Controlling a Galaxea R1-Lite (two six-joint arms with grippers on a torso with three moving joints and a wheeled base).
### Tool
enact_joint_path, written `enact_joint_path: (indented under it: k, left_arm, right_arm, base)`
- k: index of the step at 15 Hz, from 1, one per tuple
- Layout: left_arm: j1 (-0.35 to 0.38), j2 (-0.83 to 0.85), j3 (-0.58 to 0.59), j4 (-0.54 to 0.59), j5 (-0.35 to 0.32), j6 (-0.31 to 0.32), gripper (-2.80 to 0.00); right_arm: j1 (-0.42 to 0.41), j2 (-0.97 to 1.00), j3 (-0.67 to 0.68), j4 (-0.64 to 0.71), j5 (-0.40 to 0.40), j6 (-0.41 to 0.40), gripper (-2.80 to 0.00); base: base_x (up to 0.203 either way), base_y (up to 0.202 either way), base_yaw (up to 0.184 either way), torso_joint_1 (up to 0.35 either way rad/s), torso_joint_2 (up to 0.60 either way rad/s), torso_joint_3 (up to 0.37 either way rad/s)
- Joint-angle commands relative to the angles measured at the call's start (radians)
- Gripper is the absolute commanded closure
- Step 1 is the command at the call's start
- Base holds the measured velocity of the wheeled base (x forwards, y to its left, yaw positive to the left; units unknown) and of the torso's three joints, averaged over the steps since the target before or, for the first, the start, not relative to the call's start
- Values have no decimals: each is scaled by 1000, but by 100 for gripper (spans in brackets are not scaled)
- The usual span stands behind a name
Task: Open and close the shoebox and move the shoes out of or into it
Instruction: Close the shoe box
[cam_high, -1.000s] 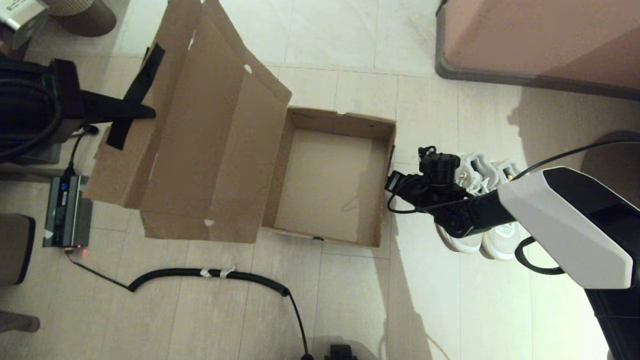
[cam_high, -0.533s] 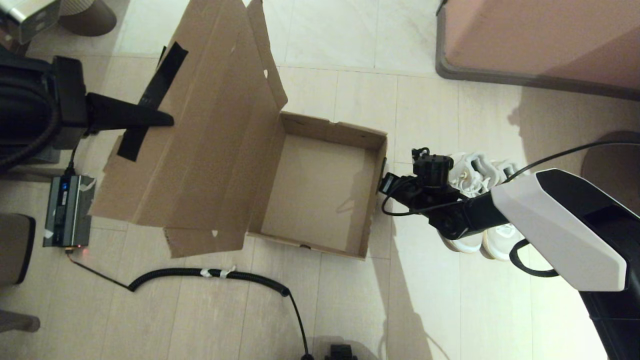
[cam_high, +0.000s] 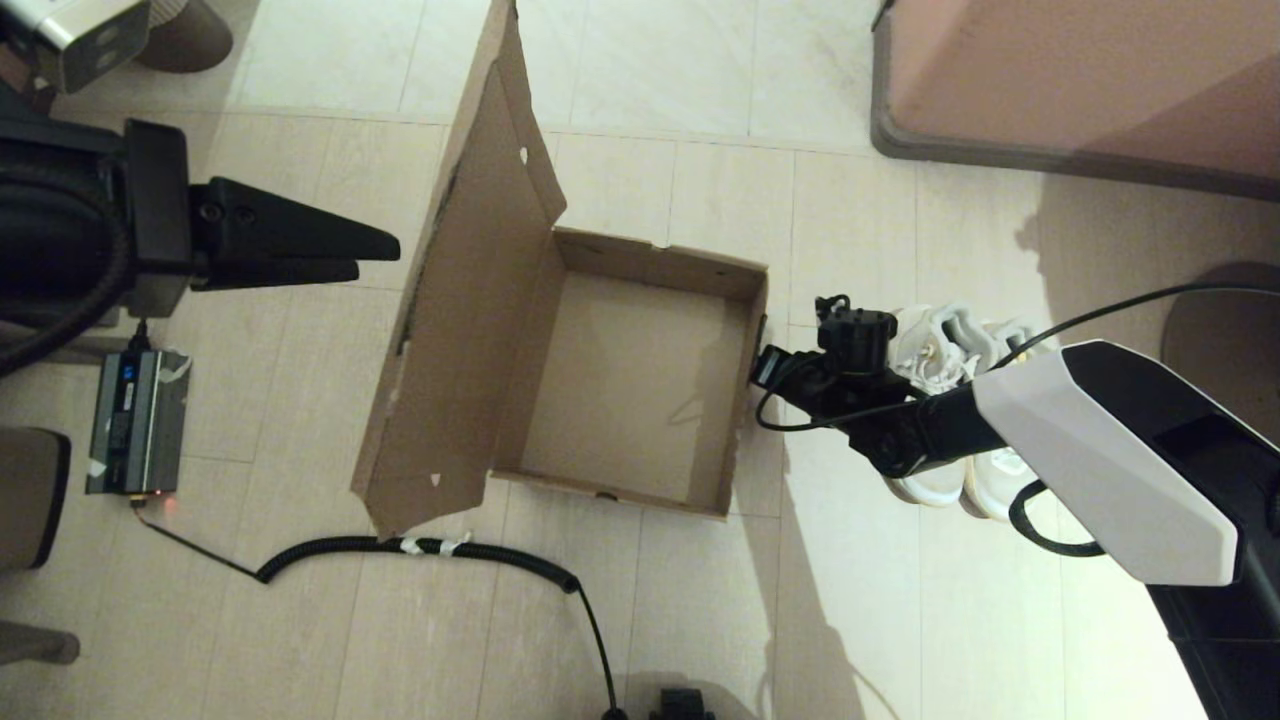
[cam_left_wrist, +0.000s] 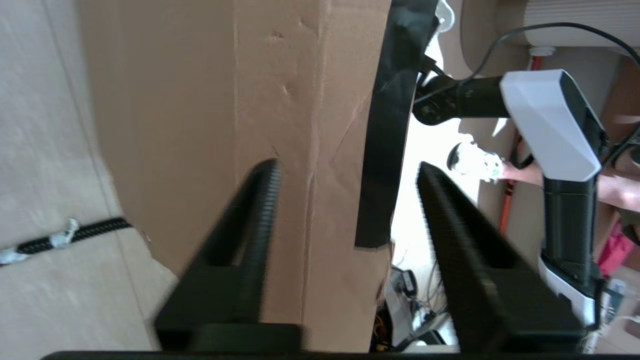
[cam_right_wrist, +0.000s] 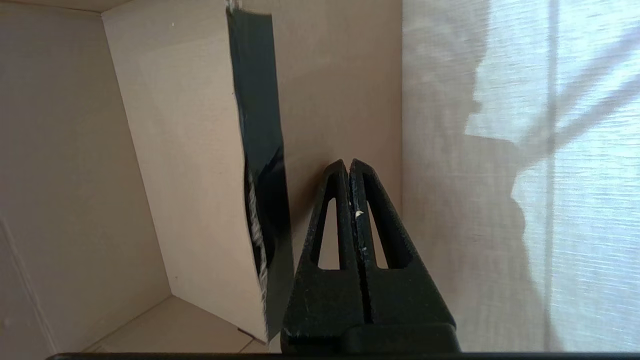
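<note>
closing is the step in hand: the shoebox (cam_high: 640, 390) sits mid-floor, lid upright. the left end effector (cam_high: 375, 255) hangs spread beside the lid; the right end effector (cam_right_wrist: 350, 167), pressed together, braces the box's right wall. next, the shoes (cam_high: 950, 350) need grasping.

Head view: high up, looking down at the floor (cam_high: 700, 620) and open shoebox (cam_high: 640, 390). Left wrist view: close to the lid's outside. Right wrist view: very near the box wall. Shoebox shared by all.

A home-like room: pale tiled floor (cam_high: 860, 620), a pink upholstered sofa (cam_high: 1080, 80), loose cables (cam_high: 420, 548).
</note>
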Motion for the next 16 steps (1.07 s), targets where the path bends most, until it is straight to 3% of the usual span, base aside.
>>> enact_joint_path:
  k: [1, 7, 10, 13, 15, 16]
  left_arm:
    - [-19, -7, 14, 2, -3, -15, -280]
    - [-30, 42, 78, -50, 43, -50, -280]
    - [-12, 79, 188, -255, 46, -59, -280]
    - [-11, 96, 216, -303, 38, -158, -280]
    - [-16, 105, 242, -326, 36, -168, -280]
    - [-17, 107, 263, -347, 36, -169, -85]
  right_arm:
    - [5, 0, -2, -4, 0, 3, 0]
    - [-12, -41, 15, 42, -10, 8, 0]
    - [-23, -67, 26, 47, -42, 2, 0]
    - [-147, -258, 100, 127, -72, -19, 0]
    - [-287, -427, 176, 236, -69, -93, 0]
    - [-347, -490, 225, 270, -66, -139, 0]
  base:
    - [0, 0, 0, 0, 0, 0]
    - [0, 0, 0, 0, 0, 0]
    - [0, 0, 0, 0, 0, 0]
    - [0, 0, 0, 0, 0, 0]
    - [0, 0, 0, 0, 0, 0]
    - [0, 0, 0, 0, 0, 0]
